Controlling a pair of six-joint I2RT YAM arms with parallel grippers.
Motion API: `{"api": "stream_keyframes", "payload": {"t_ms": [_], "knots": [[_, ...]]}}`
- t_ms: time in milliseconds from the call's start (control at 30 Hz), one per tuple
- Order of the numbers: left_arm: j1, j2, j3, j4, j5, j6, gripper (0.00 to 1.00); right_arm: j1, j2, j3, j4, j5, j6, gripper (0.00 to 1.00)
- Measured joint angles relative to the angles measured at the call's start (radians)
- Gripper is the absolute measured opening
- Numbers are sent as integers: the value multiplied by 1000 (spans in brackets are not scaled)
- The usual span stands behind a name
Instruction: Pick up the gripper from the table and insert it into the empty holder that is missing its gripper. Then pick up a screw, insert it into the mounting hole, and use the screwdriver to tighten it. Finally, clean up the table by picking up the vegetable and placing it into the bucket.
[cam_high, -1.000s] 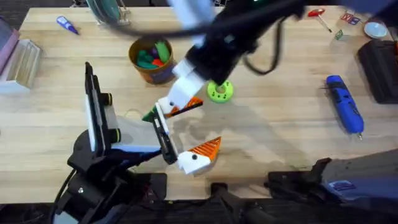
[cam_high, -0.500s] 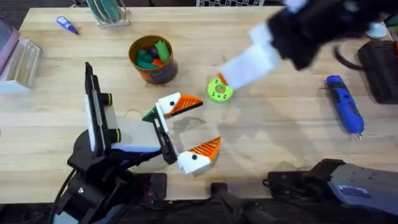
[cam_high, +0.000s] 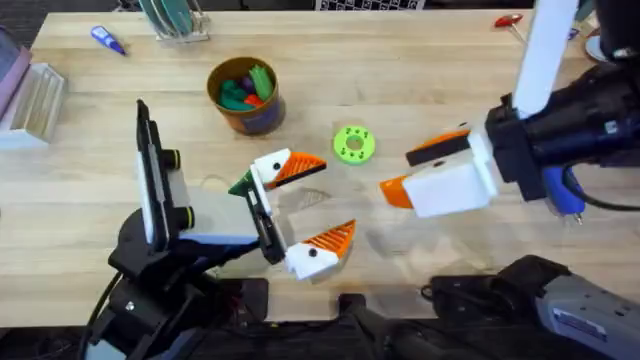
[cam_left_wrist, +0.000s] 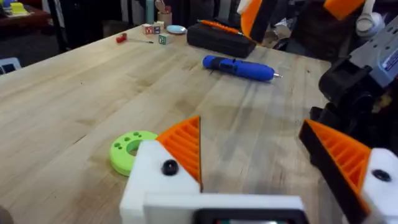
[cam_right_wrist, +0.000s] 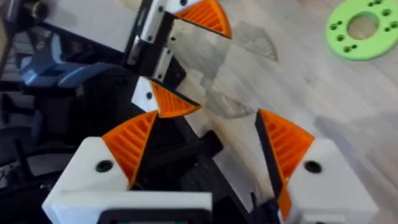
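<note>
My left gripper (cam_high: 305, 208) rests low over the table (cam_high: 420, 80), open, each white finger carrying an orange ribbed tip; in its wrist view the left gripper (cam_left_wrist: 261, 168) has nothing between its fingers. The dark-green vegetable (cam_high: 240, 185) lies beside its far finger. My right gripper (cam_high: 418, 170) hovers open and empty right of centre, and in its own view the right gripper (cam_right_wrist: 208, 146) faces the left one. The blue screwdriver (cam_high: 556, 180) lies at the right, partly under the right arm, and shows whole only in the left wrist view. The bucket (cam_high: 243, 112) holds toy vegetables.
A bright-green disc (cam_high: 353, 143) with holes lies between the bucket and my right gripper. A black case (cam_left_wrist: 221, 37) sits behind the screwdriver. A small blue tool (cam_high: 108, 40) and a clear box (cam_high: 35, 100) are at the far left, a red-handled tool (cam_high: 508, 20) at the far right.
The right arm swung away from above the left gripper to the right and came down, its open gripper now right of centre. The left arm has not moved.
</note>
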Motion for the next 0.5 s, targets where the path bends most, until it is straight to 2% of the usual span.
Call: {"api": "stream_keyframes", "payload": {"t_ms": [100,167,400,467,500], "knots": [[0,0,0,0,0,0,889,0,-10,-21,10,-40,0,938],[0,0,0,0,0,1,727,0,-11,-25,11,-56,0,938],[0,0,0,0,0,4,284,-1,-11,-26,14,-76,0,941],[0,0,0,0,0,4,88,-2,-11,-26,14,-76,0,941],[0,0,0,0,0,8,27,-2,-11,-26,14,-75,0,941]]}}
